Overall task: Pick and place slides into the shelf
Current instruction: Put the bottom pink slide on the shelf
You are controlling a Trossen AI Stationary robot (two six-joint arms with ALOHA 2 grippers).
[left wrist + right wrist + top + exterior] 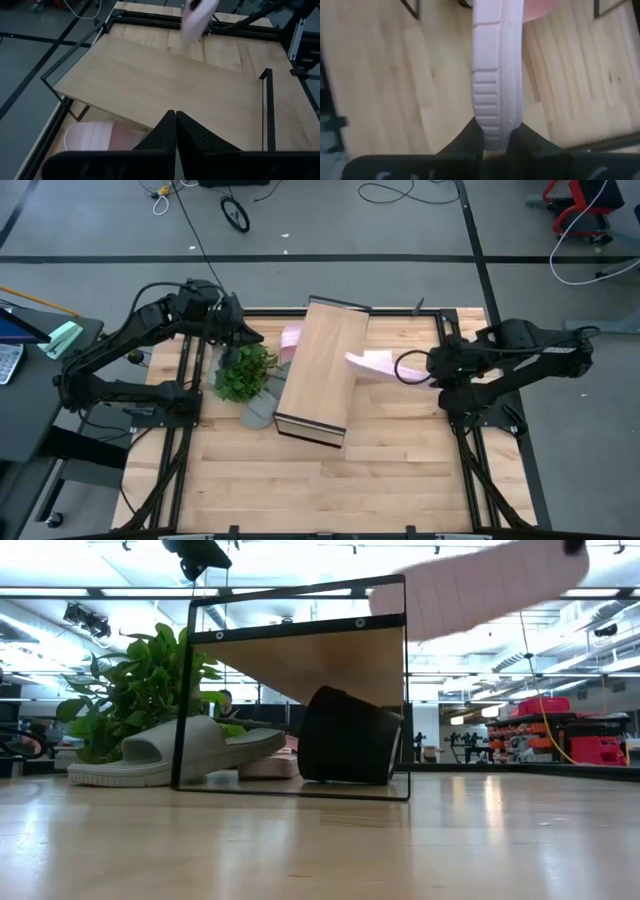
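One pink sandal (375,362) was up in the air, pinched at its edge by the right gripper (494,137), whose fingers were closed tight on the ribbed sole and held nothing else. It hung over the right side of the shelf (318,370), clear of the plank top. The hold looked thin: only the rim of soft foam sat between the fingers, so a quick swing could have let the sandal twist or slide out and drop onto the table (300,480).

The shelf stood askew on the table, and a nudge from the sandal against its dark frame could have pushed it further out of line. Under it already lay a grey sandal (165,755) and a dark pot (345,738), with another pink sandal (97,137) at the far end, so free room looked scarce and a newcomer might have jammed against them.

The left gripper (175,130) hovered with fingers shut and empty to the left of the shelf, next to the plant (243,372), whose leaves crowded that side.
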